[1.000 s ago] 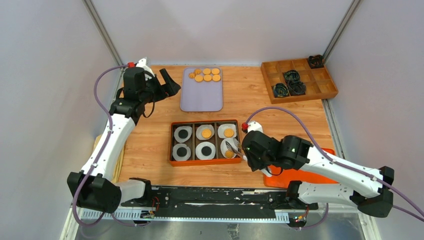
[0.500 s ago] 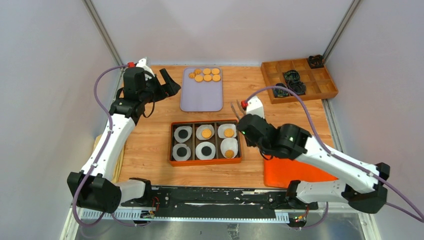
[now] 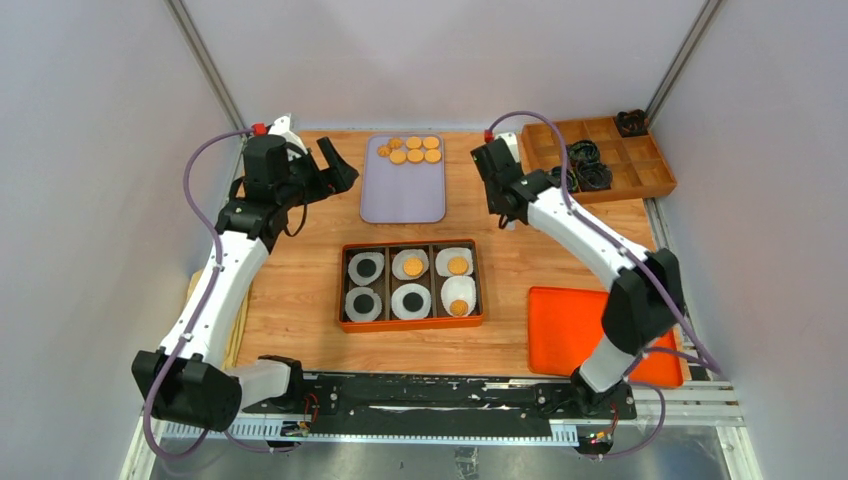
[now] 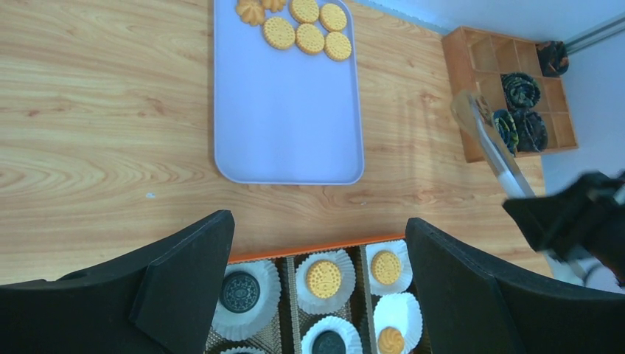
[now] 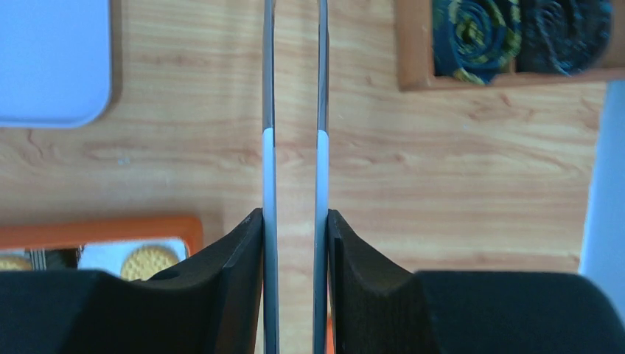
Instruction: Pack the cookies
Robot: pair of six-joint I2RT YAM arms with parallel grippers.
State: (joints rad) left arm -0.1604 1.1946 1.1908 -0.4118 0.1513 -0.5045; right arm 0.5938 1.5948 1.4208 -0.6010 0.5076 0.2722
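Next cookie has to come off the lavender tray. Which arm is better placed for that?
Probably right: the right tool is clamped on the tongs, beside the tray holding the cookies. The left tool hangs open and empty on the tray's other side.

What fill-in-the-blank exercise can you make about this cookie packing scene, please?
1. The orange box has ___ cells.
2. Golden cookies lie in ___ of them.
3. The right fingers grip metal tongs; the left fingers are wide ___.
Missing words: six; three; open.
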